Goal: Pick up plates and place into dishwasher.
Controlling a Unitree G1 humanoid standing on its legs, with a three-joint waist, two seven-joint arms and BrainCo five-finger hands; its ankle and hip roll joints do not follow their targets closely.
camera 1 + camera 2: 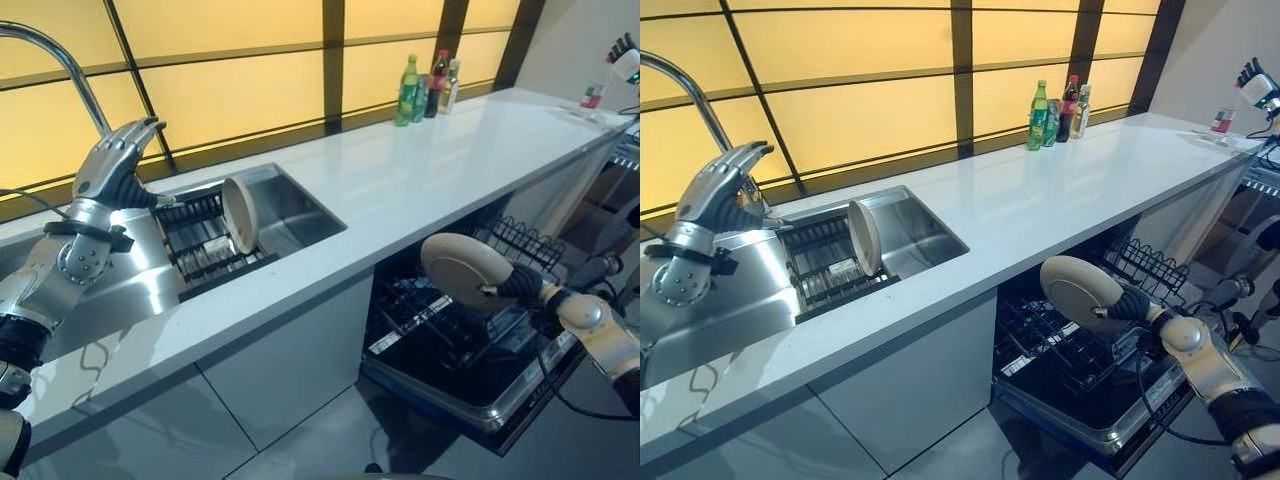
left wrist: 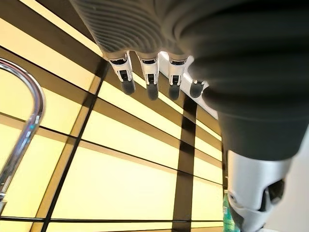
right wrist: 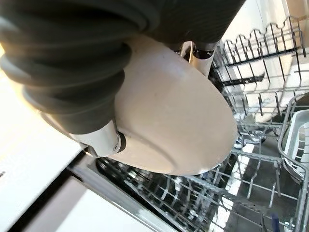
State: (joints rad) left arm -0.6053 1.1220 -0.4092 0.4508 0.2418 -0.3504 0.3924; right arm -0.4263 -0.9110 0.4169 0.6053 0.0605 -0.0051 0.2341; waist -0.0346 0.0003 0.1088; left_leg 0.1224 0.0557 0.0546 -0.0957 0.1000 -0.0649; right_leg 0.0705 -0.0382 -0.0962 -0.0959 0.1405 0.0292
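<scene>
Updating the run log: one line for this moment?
right hand: holding plate over dishwasher rack | left hand: open above sink

Left hand (image 1: 112,165) raised, fingers relaxed; right hand (image 1: 520,285) gripping.

Head stereo pair looks down, sharing the long white countertop (image 1: 420,190). Wrist cameras sit close: left faces yellow window panels (image 2: 111,183), right the wire dishwasher rack (image 3: 260,159).

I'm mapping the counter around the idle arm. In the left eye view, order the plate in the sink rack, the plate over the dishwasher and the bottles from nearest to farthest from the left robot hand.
1. Plate in the sink rack, upright, just beside the left robot hand.
2. Plate over the dishwasher, gripped by the right robot hand, below the counter edge.
3. Bottles, at the counter's far end by the window.
</scene>
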